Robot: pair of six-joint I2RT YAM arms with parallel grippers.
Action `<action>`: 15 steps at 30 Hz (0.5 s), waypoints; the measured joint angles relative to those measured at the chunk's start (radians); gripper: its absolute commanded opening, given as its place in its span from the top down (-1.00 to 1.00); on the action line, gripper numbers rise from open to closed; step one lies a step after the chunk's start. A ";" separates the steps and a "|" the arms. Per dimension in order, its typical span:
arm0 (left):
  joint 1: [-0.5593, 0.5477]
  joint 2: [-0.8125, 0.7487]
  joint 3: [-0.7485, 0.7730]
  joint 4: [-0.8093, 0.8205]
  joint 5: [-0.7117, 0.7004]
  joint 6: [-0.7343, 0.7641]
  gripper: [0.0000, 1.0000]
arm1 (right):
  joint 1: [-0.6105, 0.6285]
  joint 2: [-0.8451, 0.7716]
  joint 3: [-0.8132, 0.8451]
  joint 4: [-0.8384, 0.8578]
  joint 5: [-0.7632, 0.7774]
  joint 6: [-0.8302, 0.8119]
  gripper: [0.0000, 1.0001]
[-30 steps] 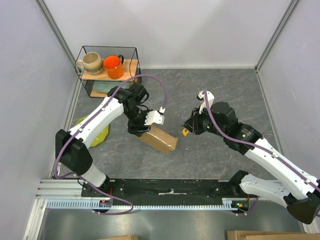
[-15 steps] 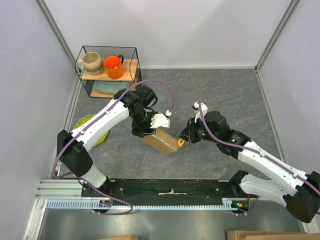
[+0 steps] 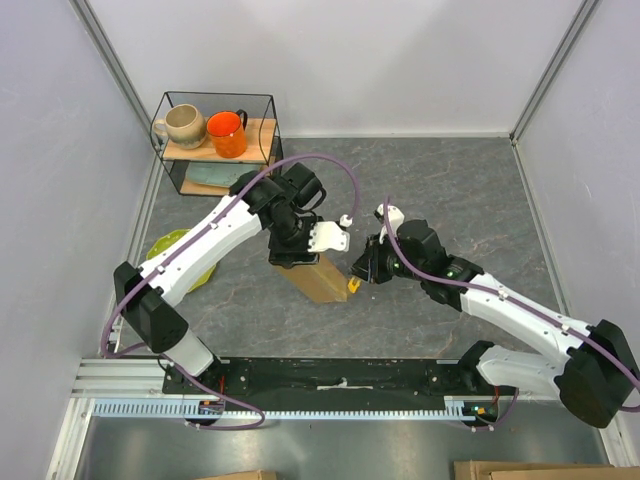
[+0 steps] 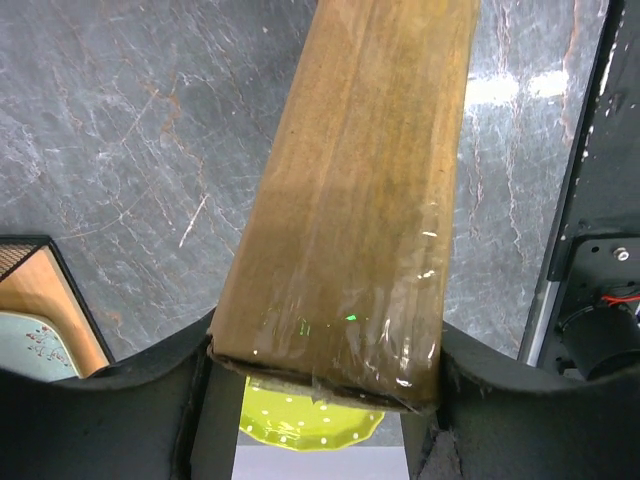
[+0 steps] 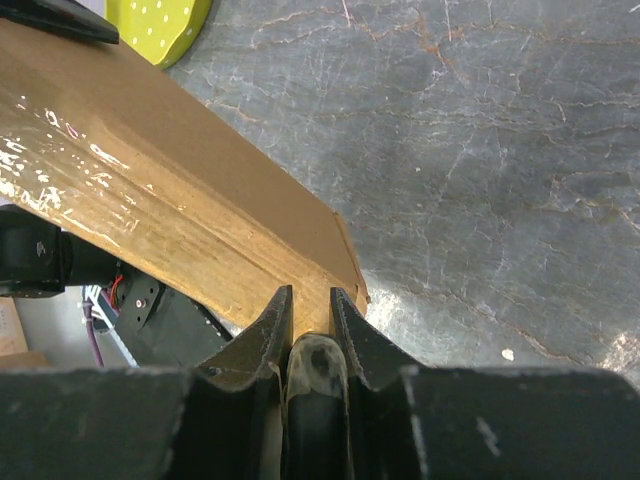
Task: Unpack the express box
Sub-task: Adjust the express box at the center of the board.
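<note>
The express box (image 3: 320,280) is a brown cardboard box with clear tape, held tilted above the table. My left gripper (image 3: 295,255) is shut on its upper end. In the left wrist view the box (image 4: 360,200) sits between both fingers (image 4: 195,400). My right gripper (image 3: 358,272) is shut on a small dark tool with a yellowish tip (image 3: 352,287). In the right wrist view the tool (image 5: 318,365) sits between the nearly closed jaws of the gripper (image 5: 310,300), its tip against the box's lower edge (image 5: 170,210).
A green dotted plate (image 3: 185,262) lies at the left of the table, partly under the left arm; it also shows in the wrist views (image 4: 310,420) (image 5: 165,25). A black wire rack (image 3: 215,135) with a beige mug and an orange mug stands at the back left.
My left gripper has raised the box a little and turned it steeper. My right gripper has moved left with the tool until its tip meets the box's lower end.
</note>
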 measured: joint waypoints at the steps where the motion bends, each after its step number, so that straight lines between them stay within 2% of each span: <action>1: 0.000 0.005 0.018 -0.007 0.003 -0.009 0.01 | 0.000 0.004 -0.002 0.010 0.001 0.002 1.00; 8: -0.013 0.034 0.118 -0.042 0.074 -0.114 -0.05 | 0.001 0.045 -0.003 0.058 0.002 0.006 1.00; 15: -0.045 0.034 0.137 -0.025 0.164 -0.220 -0.07 | 0.019 0.076 -0.005 0.060 -0.025 0.021 1.00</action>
